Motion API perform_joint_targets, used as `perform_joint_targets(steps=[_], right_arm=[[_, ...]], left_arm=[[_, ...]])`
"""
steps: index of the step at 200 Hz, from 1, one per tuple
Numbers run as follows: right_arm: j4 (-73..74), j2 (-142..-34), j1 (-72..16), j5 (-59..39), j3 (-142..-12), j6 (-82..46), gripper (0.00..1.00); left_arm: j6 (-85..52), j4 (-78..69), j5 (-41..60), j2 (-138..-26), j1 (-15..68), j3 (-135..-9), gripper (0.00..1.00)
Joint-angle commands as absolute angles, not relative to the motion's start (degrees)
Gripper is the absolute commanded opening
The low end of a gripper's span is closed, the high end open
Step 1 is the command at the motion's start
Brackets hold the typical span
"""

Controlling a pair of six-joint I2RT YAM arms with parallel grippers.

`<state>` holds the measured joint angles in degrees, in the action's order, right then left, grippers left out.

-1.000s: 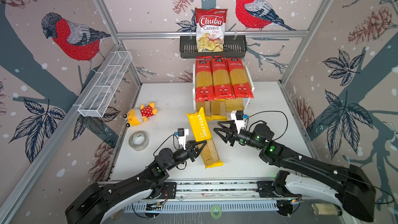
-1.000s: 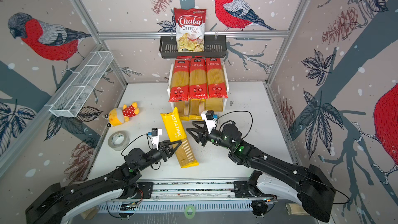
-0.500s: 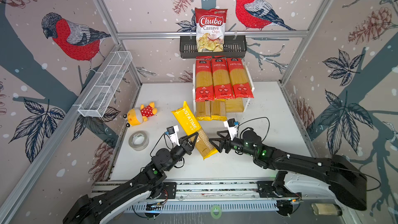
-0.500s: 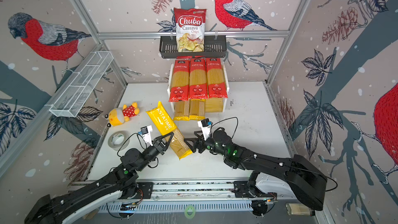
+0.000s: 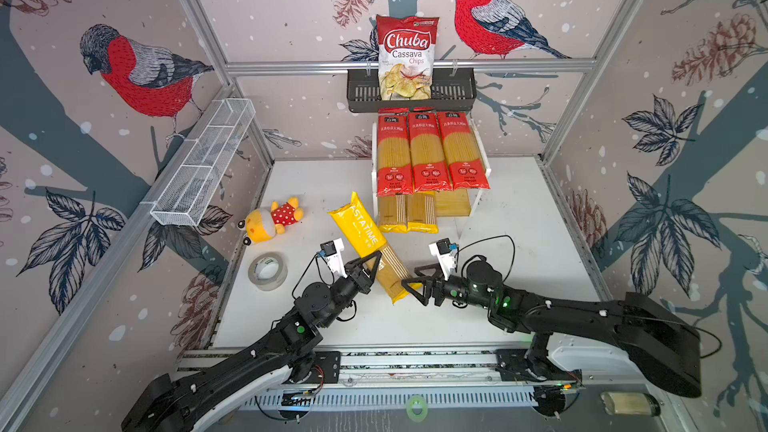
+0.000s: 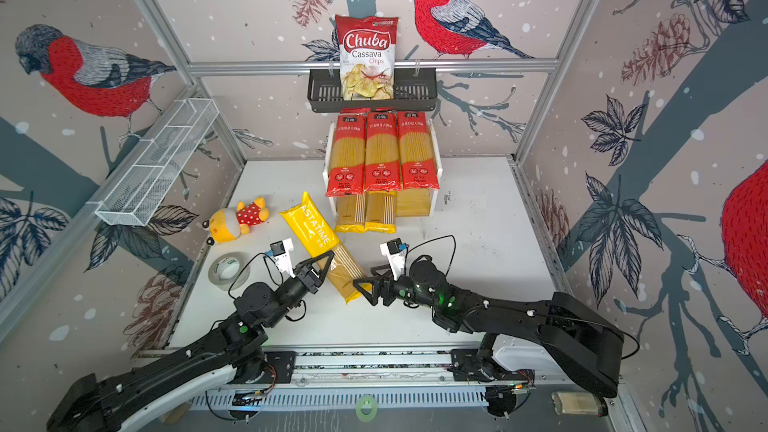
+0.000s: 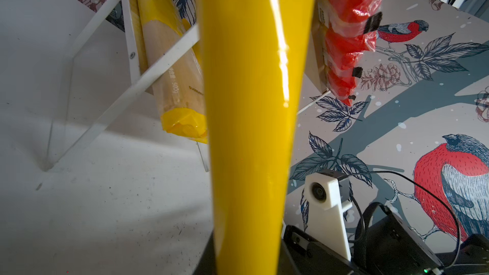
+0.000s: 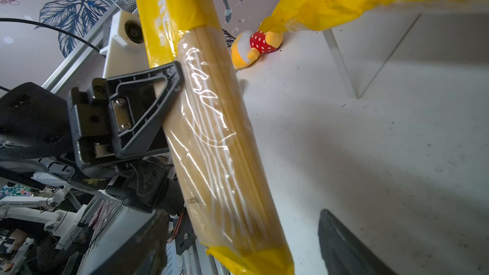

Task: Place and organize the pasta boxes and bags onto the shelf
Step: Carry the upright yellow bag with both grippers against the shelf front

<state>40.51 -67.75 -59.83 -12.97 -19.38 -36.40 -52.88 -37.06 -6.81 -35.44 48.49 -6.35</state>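
The left gripper (image 5: 374, 261) is clamped on the middle of a yellow pasta pack (image 5: 365, 234), held slanting just near-left of the shelf (image 5: 454, 203), which has three red packs (image 5: 428, 151) on top and two more yellow packs (image 5: 409, 214) below, while the right gripper (image 5: 415, 282) has its jaws spread wide around the held pack's near end.
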Motion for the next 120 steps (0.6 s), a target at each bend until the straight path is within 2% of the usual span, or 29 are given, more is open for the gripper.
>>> perform_joint_targets(steps=[1,61,120], right_arm=[[43.32,-66.80,-59.70,-13.85,-18.49,-37.83,0.88],[42.54,-60.93,-58.08,-12.66,-13.87,-39.41,0.83],[37.54,-56.44,-56.03,-11.28,-12.04,-39.33,0.82]], left_arm=[[-56.55,-50.02,-3.26,-37.66,48.43,-6.43,0.15],[-58.29,-56.96,1.14,-46.45,49.41,-7.91,0.14],[-56.56,-61.05,2.54,-56.28,52.75,-12.12,0.14]])
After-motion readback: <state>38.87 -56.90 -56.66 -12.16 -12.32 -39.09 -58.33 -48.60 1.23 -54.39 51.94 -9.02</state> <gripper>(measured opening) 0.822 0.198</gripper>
